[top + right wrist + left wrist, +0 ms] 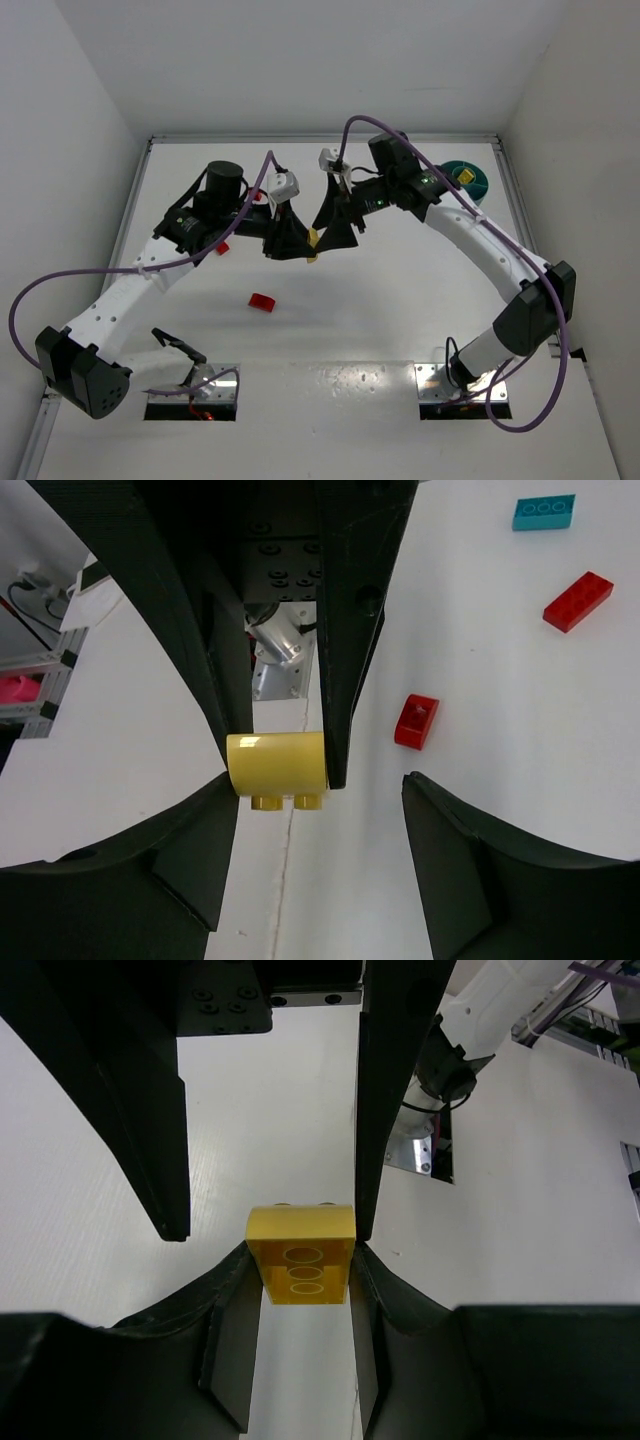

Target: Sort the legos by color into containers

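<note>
A yellow lego (313, 243) hangs above the table's middle, where both grippers meet. My left gripper (303, 246) is shut on it; in the left wrist view the yellow lego (300, 1265) sits clamped between my fingertips, with my left gripper (300, 1260) facing the right gripper's fingers (385, 1110). My right gripper (320, 778) is open, its jaws standing wide on either side of the yellow lego (277, 765), with a gap on the right side. The round teal tub (470, 182) stands at the far right, behind the right arm, with something yellow inside.
A red lego (262, 302) lies on the table in front of the left arm and another (222, 248) lies beside that arm. The right wrist view shows a light blue lego (544, 512) and two red legos (578, 601) (416, 721) on the table.
</note>
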Controlling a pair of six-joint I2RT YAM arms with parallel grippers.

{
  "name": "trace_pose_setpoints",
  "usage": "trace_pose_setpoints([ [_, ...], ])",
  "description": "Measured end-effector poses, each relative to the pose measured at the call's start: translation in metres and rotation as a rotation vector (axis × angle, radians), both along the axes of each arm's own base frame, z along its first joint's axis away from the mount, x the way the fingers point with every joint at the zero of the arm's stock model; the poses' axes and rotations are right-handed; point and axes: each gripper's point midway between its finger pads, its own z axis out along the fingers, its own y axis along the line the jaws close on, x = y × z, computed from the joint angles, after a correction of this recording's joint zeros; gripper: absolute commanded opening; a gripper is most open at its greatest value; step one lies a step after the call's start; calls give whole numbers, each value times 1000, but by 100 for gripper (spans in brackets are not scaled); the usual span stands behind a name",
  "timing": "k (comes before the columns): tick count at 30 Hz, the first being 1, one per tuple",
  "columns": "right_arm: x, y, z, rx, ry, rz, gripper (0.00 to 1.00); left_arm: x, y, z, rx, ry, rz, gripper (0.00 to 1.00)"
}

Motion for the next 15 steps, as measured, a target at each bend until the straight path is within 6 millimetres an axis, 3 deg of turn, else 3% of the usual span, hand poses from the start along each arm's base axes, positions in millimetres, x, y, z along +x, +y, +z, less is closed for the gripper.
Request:
trace_pose_setpoints([
  [9,1,4,6,7,-34,9,57,1,0,-2,-1,-4,2,12],
  [15,-2,5,5,4,-36,18,44,2,0,-6,6,3,10,12],
])
